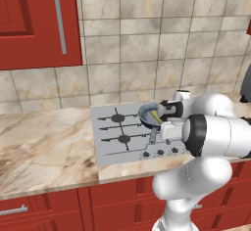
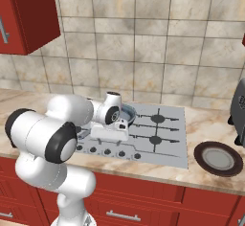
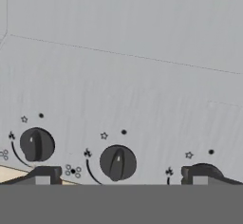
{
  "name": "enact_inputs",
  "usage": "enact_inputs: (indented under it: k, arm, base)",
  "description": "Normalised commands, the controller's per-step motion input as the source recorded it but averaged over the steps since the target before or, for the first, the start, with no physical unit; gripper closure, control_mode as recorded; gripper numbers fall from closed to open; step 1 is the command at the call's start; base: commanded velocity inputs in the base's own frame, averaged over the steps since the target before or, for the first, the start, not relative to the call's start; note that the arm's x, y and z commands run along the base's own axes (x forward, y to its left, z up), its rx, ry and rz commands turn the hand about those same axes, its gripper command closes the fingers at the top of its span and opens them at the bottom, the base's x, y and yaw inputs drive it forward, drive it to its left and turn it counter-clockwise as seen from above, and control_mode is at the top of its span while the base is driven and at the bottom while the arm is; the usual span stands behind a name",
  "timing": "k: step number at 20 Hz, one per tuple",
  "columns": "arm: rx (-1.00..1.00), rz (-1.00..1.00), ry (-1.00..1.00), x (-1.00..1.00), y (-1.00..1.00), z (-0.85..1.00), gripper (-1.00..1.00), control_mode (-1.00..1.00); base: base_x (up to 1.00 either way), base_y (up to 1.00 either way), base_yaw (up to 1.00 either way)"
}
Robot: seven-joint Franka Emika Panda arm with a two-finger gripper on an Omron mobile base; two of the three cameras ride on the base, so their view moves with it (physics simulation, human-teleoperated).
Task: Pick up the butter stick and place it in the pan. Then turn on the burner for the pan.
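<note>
My left base view looks from behind me and to my left, forward and down across the marble counter (image 1: 49,142) at the cooktop (image 1: 110,137) and the tiled wall (image 1: 147,39); my own arm fills its lower right. My right base view looks from behind me on the right, down at the same cooktop (image 2: 162,139) and wall, with my arm in its lower left. Both share the cooktop, its row of knobs (image 2: 107,152) and the pan (image 1: 149,116). My hand view sits very close above the cooktop's front strip, facing its silver surface and three knobs (image 3: 117,163), with my finger tips (image 3: 43,174) at the bottom edge.
</note>
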Motion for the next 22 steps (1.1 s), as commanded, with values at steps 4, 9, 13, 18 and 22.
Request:
enact_inputs:
  k: [4, 9, 13, 18, 22]
  arm:
    - [0.00, 0.00, 0.00, -0.18, 0.00, -0.14, -1.00, -1.00]
    - [0.00, 0.00, 0.00, -0.23, 0.00, -0.10, -1.00, -1.00]
    - [0.00, 0.00, 0.00, -0.04, 0.00, -0.03, -1.00, -1.00]
    - [0.00, 0.00, 0.00, 0.00, 0.00, 0.00, -1.00, -1.00]
    - [0.00, 0.00, 0.00, 0.06, 0.00, 0.00, -1.00, -1.00]
  base:
    - [0.00, 0.00, 0.00]
    - [0.00, 0.00, 0.00]
    - [0.00, 0.00, 0.00]
    - [0.00, 0.00, 0.00]
    - [0.00, 0.00, 0.00]
